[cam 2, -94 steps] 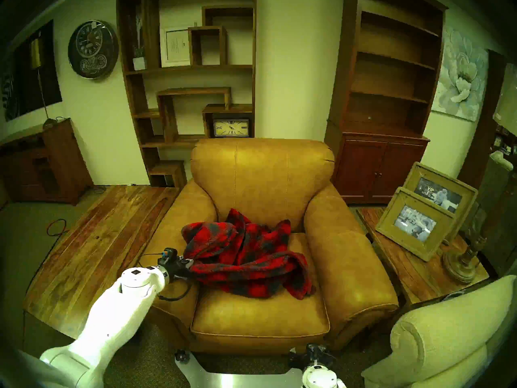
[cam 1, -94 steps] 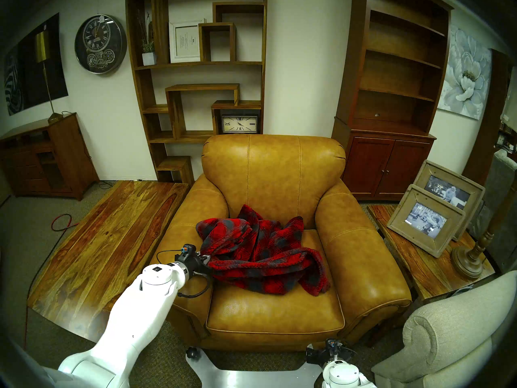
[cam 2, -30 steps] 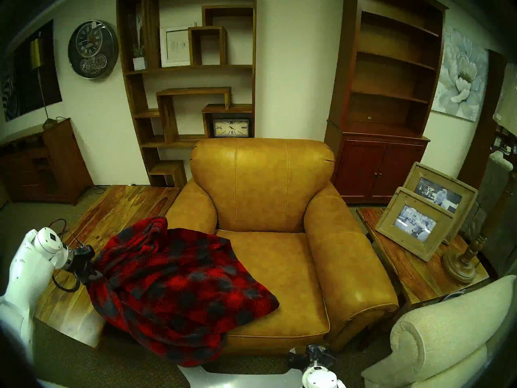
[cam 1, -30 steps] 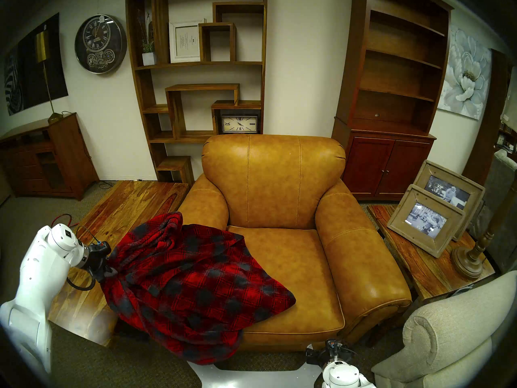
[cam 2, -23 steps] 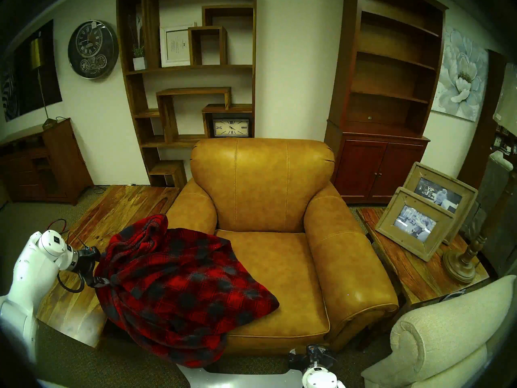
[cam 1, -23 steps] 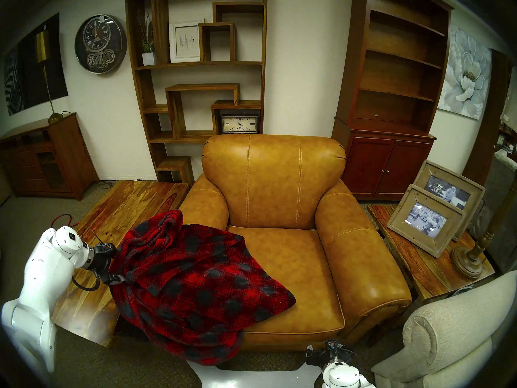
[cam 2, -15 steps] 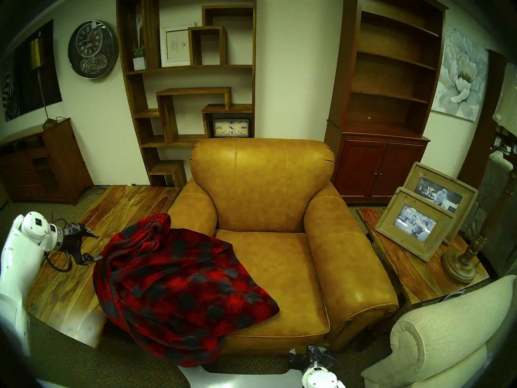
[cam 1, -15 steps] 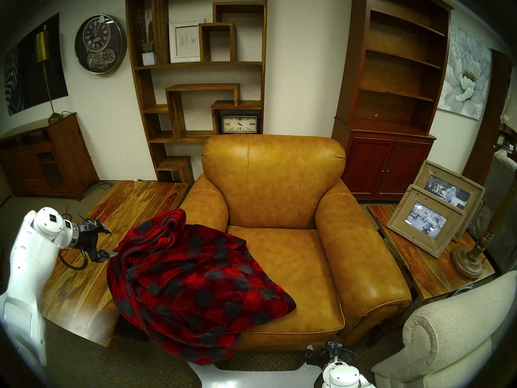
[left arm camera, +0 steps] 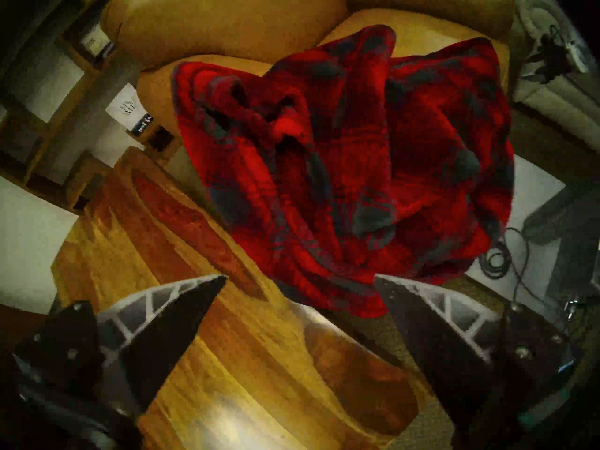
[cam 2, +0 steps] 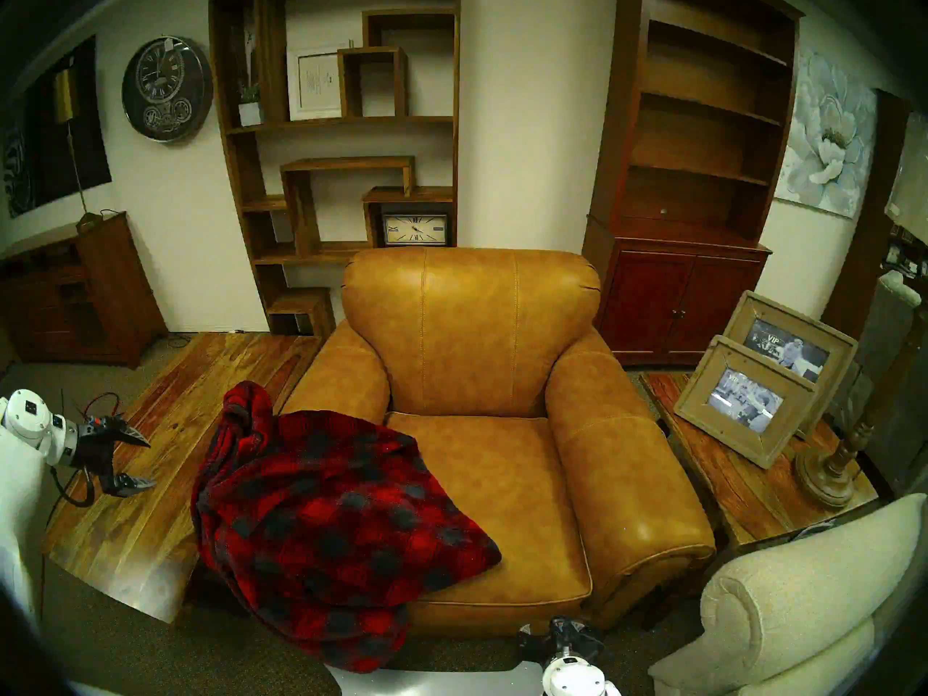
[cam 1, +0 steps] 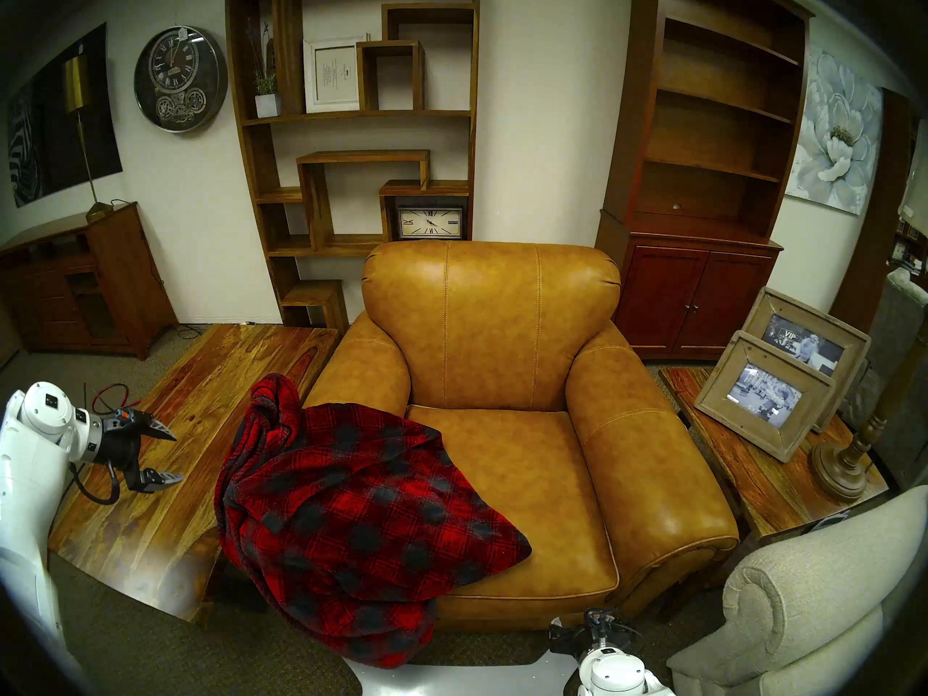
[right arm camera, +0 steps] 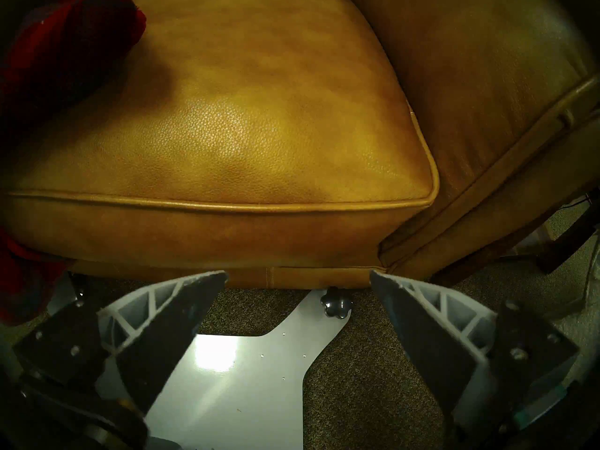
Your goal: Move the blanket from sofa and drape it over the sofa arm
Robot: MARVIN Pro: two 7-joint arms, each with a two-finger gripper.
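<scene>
Since three seconds ago the blanket has left the seat and now lies over the sofa arm at the left of the head view, and the left gripper, which was closed on its edge one second ago, has let go and drawn back toward the left edge of the frame. Its two fingers stand wide apart with nothing between them, above the wooden table in the lower left of the picture, clear of the cloth. The blanket covers the front half of the arm, hangs down its front end almost to the carpet, and one corner reaches onto the seat cushion in the middle of the frame. A bunched fold rises at its upper left end. The back part of the arm, near the backrest, stays bare. In the left wrist view the blanket fills the upper middle, beyond the open fingertips. The right gripper is low at the bottom of the head view, in front of the sofa; its wrist camera shows the fingers wide apart and empty, over the robot's grey base plate, with the seat edge above.
</scene>
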